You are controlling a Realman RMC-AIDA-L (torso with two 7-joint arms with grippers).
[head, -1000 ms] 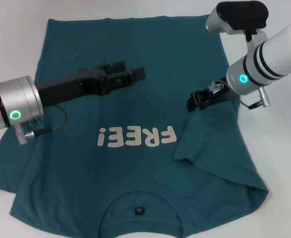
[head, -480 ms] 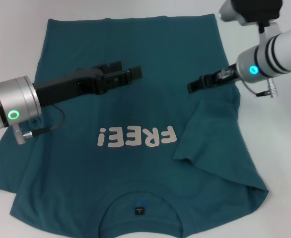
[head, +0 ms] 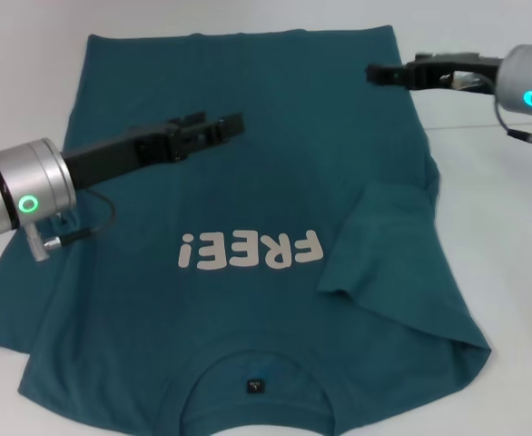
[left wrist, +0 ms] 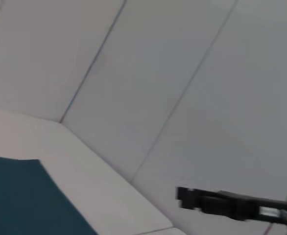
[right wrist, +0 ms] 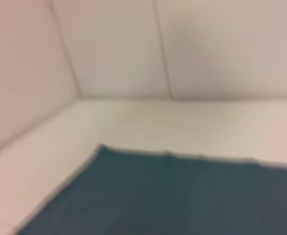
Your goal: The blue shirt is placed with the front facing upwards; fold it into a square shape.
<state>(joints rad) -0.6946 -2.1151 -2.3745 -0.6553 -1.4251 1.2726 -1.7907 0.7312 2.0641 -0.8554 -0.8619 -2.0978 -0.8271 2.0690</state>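
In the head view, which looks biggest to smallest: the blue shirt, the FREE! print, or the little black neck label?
1. Blue shirt, filling most of the picture.
2. FREE! print, a strip across the chest.
3. Neck label, a tiny square.

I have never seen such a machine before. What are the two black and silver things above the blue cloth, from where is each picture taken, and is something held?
They are the two arms of one robot. The big picture comes from a camera on its head, looking down at a white table. On it lies the blue shirt, front up, with the word FREE!. One sleeve is folded in over the body. The left gripper hangs above the shirt's middle. The right gripper hangs near the shirt's far right corner. Neither holds anything. The other two pictures come from cameras on the wrists: they show the wall, the table and a piece of shirt. In the left wrist picture, the dark bar is the right gripper, seen from afar.
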